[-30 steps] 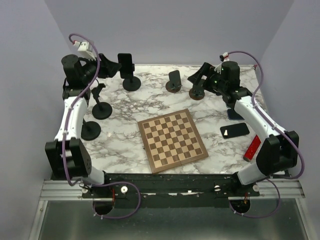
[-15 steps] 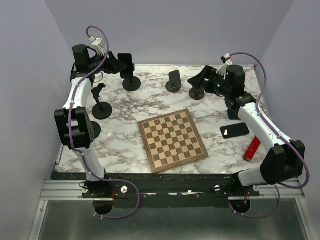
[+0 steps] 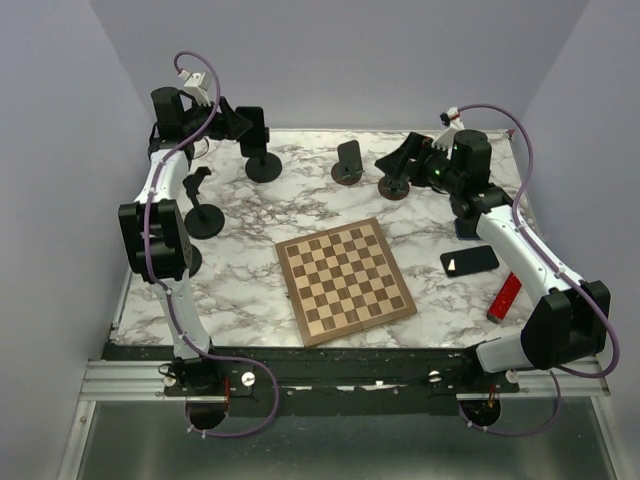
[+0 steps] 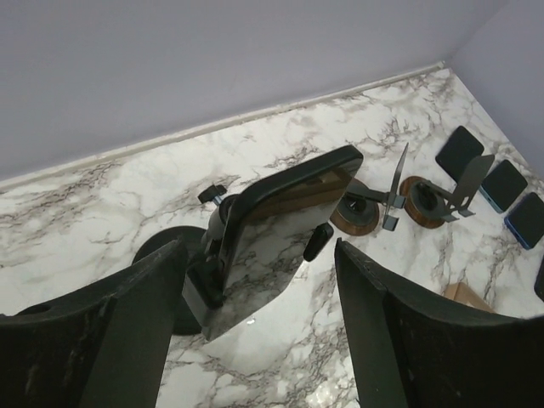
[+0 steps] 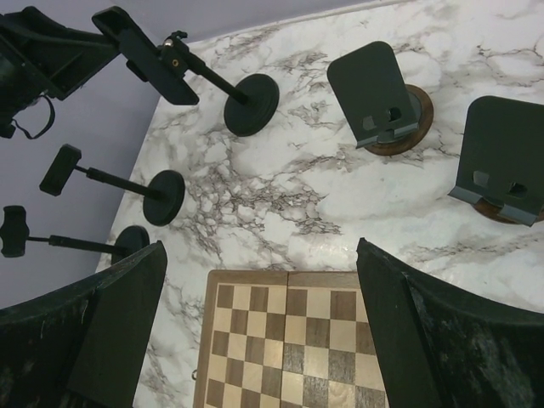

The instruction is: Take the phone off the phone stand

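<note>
The left tool [image 4: 257, 248] is spread wide, near the phone [image 4: 280, 217]. Squeeze its edges softly — then lift it off the phone stand [image 4: 206, 285].

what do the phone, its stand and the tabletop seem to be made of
Phone: glossy glass face, mirror-like reflections; matte black edge, likely plastic. Stand: matte black, metal or plastic, unclear which. Tabletop: white with grey veins, marble or marble-print laminate.
</note>
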